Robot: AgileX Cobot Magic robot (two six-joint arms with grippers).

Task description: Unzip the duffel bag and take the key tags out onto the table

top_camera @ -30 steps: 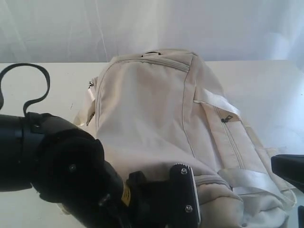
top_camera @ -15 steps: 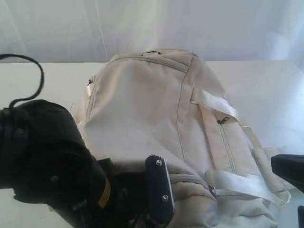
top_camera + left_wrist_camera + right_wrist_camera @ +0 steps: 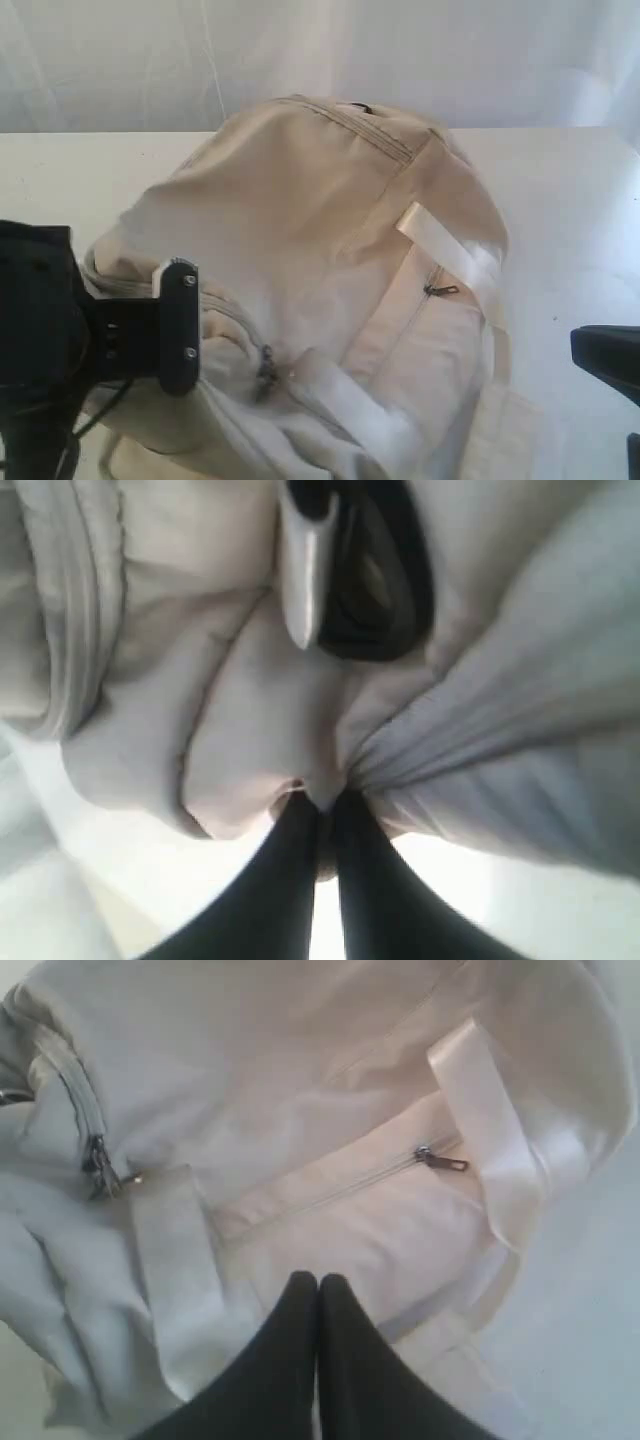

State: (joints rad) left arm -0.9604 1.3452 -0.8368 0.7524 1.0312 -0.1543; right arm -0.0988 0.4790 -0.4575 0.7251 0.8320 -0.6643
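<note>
The cream-beige duffel bag [image 3: 330, 240] lies slumped on the white table [image 3: 570, 190], all visible zippers closed. My left gripper [image 3: 325, 805] is shut on a fold of the bag's fabric [image 3: 300, 730] at its near left end, and the cloth bunches toward the fingertips. A black D-ring [image 3: 380, 590] shows just beyond. My right gripper [image 3: 319, 1280] is shut and empty, hovering over the bag's side pocket. That pocket's zipper pull [image 3: 440, 1158] lies past the fingertips, and a second pull [image 3: 100, 1165] sits further off. The key tags are hidden.
A white webbing strap [image 3: 450, 245] crosses the bag's top, and another strap [image 3: 365, 415] runs over its near end. The left arm's black body [image 3: 40, 340] fills the lower left. The right arm's dark tip [image 3: 605, 360] shows at the right edge. A white curtain hangs behind the table.
The left gripper closed on the bag's fabric and drew back to the left, dragging and swinging the bag's near end leftward. The right arm has not moved.
</note>
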